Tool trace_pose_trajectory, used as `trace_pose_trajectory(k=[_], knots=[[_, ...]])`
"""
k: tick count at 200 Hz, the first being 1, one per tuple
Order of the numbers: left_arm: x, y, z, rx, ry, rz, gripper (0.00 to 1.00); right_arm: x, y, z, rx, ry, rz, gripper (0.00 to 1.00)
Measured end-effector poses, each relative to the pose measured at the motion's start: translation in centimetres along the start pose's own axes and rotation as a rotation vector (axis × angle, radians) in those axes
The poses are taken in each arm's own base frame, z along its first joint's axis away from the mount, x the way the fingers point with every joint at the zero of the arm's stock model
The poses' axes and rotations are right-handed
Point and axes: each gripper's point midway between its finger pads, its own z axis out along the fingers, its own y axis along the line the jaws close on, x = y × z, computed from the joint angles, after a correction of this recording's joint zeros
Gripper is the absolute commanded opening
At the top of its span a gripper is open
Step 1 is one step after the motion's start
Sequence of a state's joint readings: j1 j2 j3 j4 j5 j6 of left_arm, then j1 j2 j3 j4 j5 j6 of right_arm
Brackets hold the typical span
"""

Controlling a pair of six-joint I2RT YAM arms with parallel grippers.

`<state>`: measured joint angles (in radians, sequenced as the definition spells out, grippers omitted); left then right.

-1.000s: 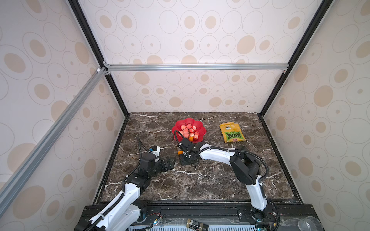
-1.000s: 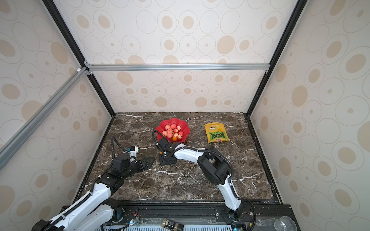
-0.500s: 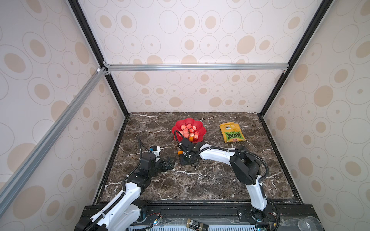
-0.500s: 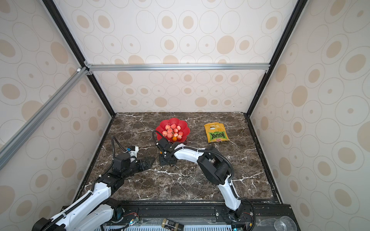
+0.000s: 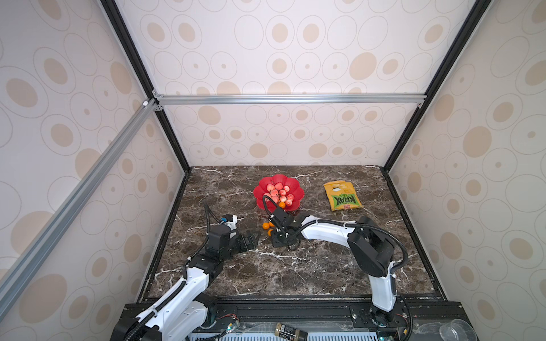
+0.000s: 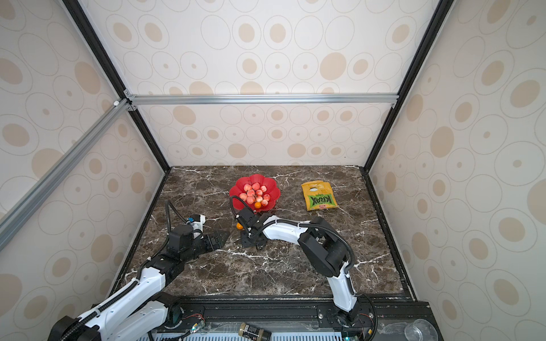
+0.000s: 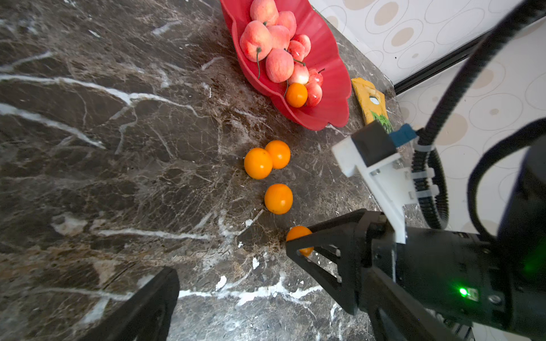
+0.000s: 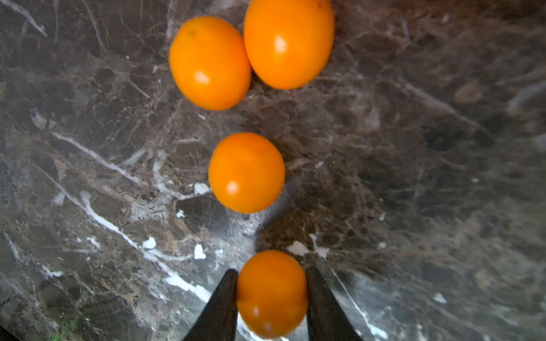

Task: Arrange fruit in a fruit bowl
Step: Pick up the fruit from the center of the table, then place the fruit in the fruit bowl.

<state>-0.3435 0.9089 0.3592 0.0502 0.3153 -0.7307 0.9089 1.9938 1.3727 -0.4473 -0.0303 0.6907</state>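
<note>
One glossy orange fruit [image 8: 271, 293], clamped in our right end effector [image 8: 271, 270] at the fruit bowl's [image 5: 298, 191] six o'clock, could squirt free as we lift.

gripper [image 8: 270, 270] — fingers [image 8: 223, 307] touching both sides of nearest orange fruit [image 8: 271, 298] | three more fruits [image 8: 246, 172] beyond — marble table [image 8: 413, 177]

A right end effector [image 7: 299, 243] finger covers half the clamped orange fruit [image 7: 297, 231] in the left wrist view, where the fruit bowl [image 7: 325, 112] runs off the edge. Both top views hide that fruit.
</note>
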Motion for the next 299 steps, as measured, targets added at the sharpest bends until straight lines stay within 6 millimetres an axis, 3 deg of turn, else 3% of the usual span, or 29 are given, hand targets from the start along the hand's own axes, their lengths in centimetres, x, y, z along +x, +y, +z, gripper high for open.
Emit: trace_pose_trajectory(k=[52, 111, 147, 196, 229, 299], knots=[[-0.1, -0.1, 1.0, 0.004, 0.022, -0.009, 0.98, -1.3, -0.5, -2.8, -0.013, -0.078, 0.014, 0.36], [-3.7, -2.6, 2.3, 0.054, -0.036, 0.005, 0.98, -4.4, -2.9, -4.8, -0.01, -0.144, 0.071, 0.36], [-4.7, -3.1, 3.2, 0.063, -0.049, 0.0, 0.98, -5.8, -4.6, -5.3, 0.008, -0.157, 0.097, 0.36], [-6.3, -3.9, 4.4, 0.068, -0.056, 0.003, 0.98, -9.7, -4.3, -7.5, -0.019, -0.225, 0.091, 0.36], [-7.2, -4.3, 5.3, 0.07, -0.06, 0.007, 0.98, -11.8, -4.0, -7.3, -0.019, -0.233, 0.072, 0.36], [-8.7, -3.5, 6.8, 0.057, -0.077, -0.006, 0.98, -14.9, -2.9, -4.4, -0.006, -0.191, 0.022, 0.35]])
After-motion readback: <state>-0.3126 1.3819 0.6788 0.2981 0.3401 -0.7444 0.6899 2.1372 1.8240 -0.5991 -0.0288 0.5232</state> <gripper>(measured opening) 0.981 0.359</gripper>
